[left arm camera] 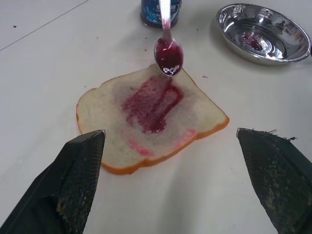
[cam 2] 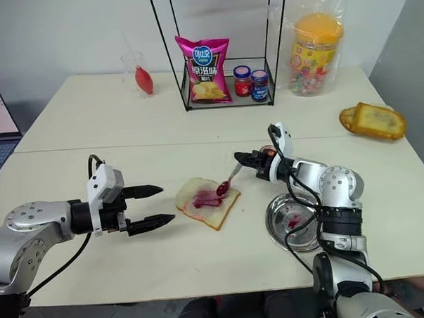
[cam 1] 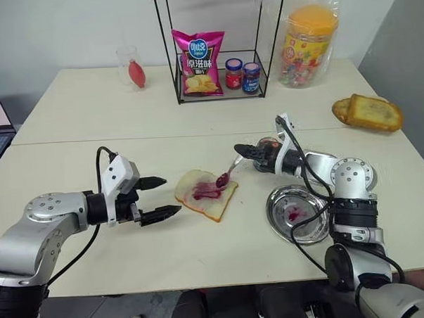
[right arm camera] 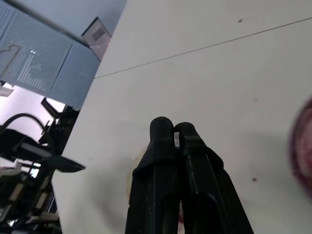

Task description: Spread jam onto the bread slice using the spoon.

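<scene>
At frame centre, the bread slice (cam 1: 206,194) lies smeared on the worktop (cam 1: 96,255). The right hand (cam 1: 241,151) pinches the spoon (cam 1: 227,174) over it, hiding the jam jar. The left hand (cam 1: 163,197) gapes wide, lower left; steel dish (cam 1: 281,216) lower right.

The left arm reached in low, its forearm near level, and the left gripper (cam 1: 159,197) held its jaws spread wide, tips aimed toward the right gripper. The right arm bent up and inward, and the right gripper (cam 1: 241,151) had its jaws pinched together.
</scene>
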You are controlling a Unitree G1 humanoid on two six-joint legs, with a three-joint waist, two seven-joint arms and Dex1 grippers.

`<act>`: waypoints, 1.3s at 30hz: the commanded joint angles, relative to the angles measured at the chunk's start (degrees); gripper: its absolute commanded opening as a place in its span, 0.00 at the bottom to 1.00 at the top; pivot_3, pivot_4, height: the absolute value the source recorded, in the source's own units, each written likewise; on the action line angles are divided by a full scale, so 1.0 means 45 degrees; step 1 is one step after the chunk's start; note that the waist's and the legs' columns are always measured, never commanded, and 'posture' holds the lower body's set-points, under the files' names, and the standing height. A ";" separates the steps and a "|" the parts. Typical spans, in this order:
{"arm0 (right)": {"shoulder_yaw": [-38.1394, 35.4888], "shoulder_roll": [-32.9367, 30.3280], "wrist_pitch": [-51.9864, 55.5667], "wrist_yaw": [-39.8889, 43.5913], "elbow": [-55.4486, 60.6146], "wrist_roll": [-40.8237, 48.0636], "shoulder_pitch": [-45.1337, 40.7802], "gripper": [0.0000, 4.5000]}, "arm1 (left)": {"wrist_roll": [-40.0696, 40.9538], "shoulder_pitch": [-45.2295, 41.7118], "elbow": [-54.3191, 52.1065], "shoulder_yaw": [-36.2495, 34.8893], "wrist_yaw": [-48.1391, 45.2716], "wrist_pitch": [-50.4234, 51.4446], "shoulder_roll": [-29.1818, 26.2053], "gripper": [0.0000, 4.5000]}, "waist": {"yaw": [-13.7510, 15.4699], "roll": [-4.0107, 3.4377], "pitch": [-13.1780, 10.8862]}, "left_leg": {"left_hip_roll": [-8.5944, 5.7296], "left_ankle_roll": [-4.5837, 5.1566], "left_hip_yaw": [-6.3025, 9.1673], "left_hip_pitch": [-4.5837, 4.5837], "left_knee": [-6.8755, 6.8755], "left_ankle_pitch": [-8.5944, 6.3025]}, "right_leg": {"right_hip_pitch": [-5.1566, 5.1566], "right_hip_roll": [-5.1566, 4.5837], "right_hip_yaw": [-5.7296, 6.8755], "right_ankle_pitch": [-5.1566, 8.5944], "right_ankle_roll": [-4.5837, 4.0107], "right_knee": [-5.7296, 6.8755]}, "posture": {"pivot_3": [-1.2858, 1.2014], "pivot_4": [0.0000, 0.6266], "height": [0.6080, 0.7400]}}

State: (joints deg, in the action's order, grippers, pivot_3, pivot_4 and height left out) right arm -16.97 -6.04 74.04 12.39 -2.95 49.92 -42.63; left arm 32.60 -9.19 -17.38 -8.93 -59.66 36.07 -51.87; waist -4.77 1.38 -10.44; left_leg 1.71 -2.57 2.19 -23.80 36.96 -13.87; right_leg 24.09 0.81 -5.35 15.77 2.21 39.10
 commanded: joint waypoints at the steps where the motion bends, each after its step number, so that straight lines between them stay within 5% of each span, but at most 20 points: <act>1: -0.0672 0.0212 0.0613 -0.0524 0.1200 0.1062 -0.0478 0.01 | 0.0028 -0.0431 -0.0002 0.0048 -0.0232 -0.0189 -0.0082 1.00 | 0.0001 0.0000 0.0000 | -0.0001 0.0000 0.0000 0.0000 0.0000 0.0000 | 0.0000 -0.0001 0.0000 0.0000 0.0000 0.0000 | 0.52 0.24 1.00; 10: -0.2160 -0.0261 0.1482 -0.2049 0.2946 0.2858 -0.0797 0.01 | -0.0786 -0.3129 0.1609 0.1723 -0.1830 -0.1055 -0.0119 1.00 | 0.0043 -0.0001 0.0000 | -0.0007 0.0000 0.0008 -0.0007 0.0003 0.0000 | -0.0002 0.0000 0.0017 0.0000 0.0000 0.0000 | 0.52 0.24 1.00; 16: -0.3467 -0.1829 0.2234 -0.3593 0.4845 0.4537 0.0061 0.01 | -0.1671 -0.6114 0.3392 0.3780 -0.3072 -0.2019 0.1518 1.00 | 0.0280 -0.0002 0.0000 | -0.0013 0.0001 0.0002 -0.0020 0.0007 0.0000 | -0.0004 -0.0003 0.0015 -0.0001 0.0002 -0.0014 | 0.52 0.24 1.00; 23: -0.5214 -0.3882 0.0713 -0.6668 0.6937 0.8687 0.4410 0.01 | -0.2310 -0.7513 0.4476 0.5492 -0.4740 -0.3075 0.3130 1.00 | 0.0337 -0.0002 0.0002 | -0.0008 0.0004 0.0001 -0.0027 -0.0007 -0.0001 | 0.0003 0.0003 0.0006 0.0002 0.0003 -0.0016 | 0.52 0.24 1.00; 28: -0.5353 -0.4932 -0.1244 -0.7318 0.7633 0.9888 0.7342 0.01 | -0.2492 -0.7446 0.4651 0.5853 -0.5141 -0.3423 0.3791 1.00 | 0.0246 -0.0004 0.0003 | -0.0017 0.0005 -0.0036 -0.0017 0.0007 0.0000 | -0.0003 -0.0003 -0.0038 0.0002 0.0008 -0.0010 | 0.52 0.24 1.00; 34: -0.4732 -0.4651 -0.3071 -0.5609 0.7751 0.8546 0.9861 0.01 | -0.3134 -0.7225 0.4973 0.6219 -0.5241 -0.4205 0.4253 1.00 | 0.0184 -0.0009 0.0006 | -0.0007 0.0040 -0.0030 0.0017 0.0013 0.0022 | -0.0020 0.0024 -0.0051 0.0014 0.0067 0.0002 | 0.52 0.24 1.00; 39: -0.3585 -0.3582 -0.4981 -0.4052 0.6558 0.6646 0.9836 0.01 | -0.3258 -0.7180 0.4965 0.6203 -0.5250 -0.4184 0.4476 1.00 | 0.0184 -0.0009 0.0006 | -0.0014 0.0096 -0.0038 0.0028 0.0025 0.0059 | -0.0035 0.0024 -0.0061 -0.0042 0.0094 -0.0008 | 0.52 0.24 1.00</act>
State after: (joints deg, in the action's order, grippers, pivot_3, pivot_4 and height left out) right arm -34.01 -22.51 55.47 -8.65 27.12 82.49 2.48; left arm 17.85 -41.33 5.89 19.64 -83.14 18.04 -31.63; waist -3.94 1.34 -10.41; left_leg 1.65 -2.08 2.01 -23.67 37.08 -13.56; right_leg 23.93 0.91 -5.64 15.54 2.63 39.06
